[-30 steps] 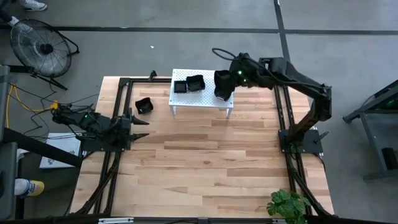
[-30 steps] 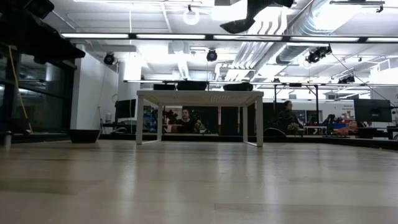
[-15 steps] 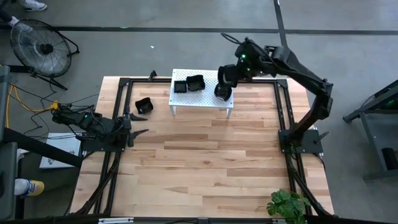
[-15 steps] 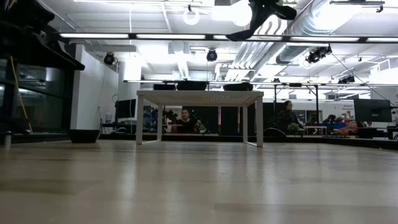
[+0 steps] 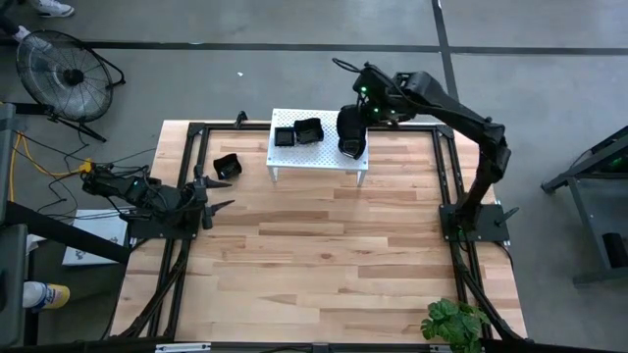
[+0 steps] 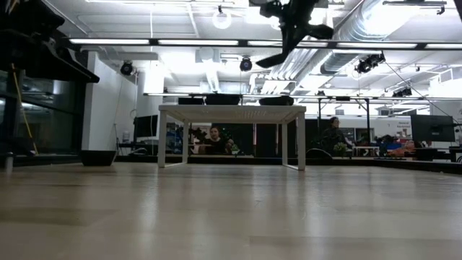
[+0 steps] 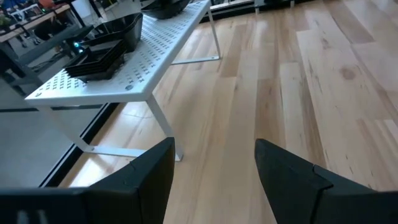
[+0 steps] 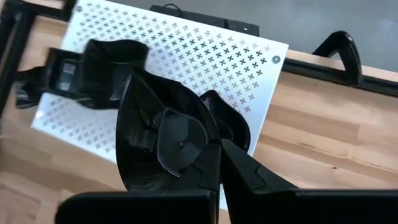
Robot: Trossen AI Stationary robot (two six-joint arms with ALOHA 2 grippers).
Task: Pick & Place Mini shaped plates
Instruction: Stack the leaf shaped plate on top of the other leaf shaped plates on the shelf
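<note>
My right gripper (image 5: pixel 355 116) hangs high over the right end of the white perforated stand (image 5: pixel 329 154), shut on a glossy black wavy-rimmed mini plate (image 8: pixel 168 137). Three more black plates rest by their bottoms on the stand: a square one (image 5: pixel 285 137), a rounder one (image 5: pixel 309 128), and one at the right end (image 5: pixel 353 149), directly under the held plate. Another plate (image 5: pixel 228 167) sits on the wood left of the stand. My left gripper (image 5: pixel 221 196) waits open near the table's left side, fingers pointing toward the stand (image 7: pixel 143 68). My right gripper pinches the wavy plate by its rim (image 8: pixel 208 163), coming from above and slanting down. Both fingers show, one on each side of the rim. The plate is lifted clear, well above the stand, tilted steeply with its hollow side toward the wrist camera.
Black frame rails (image 5: pixel 442 176) run along the table's left, right and far sides. A fan (image 5: pixel 59 69) stands off the far left corner and a plant (image 5: pixel 453 322) at the near right corner. Bare wood (image 5: pixel 324 245) spreads across the middle and near half.
My right gripper has come down slightly over the stand's right end, swung toward the far edge, then a little toward the left. It has tipped the held plate from nearly flat to steeply slanted. It has stayed shut on the plate.
</note>
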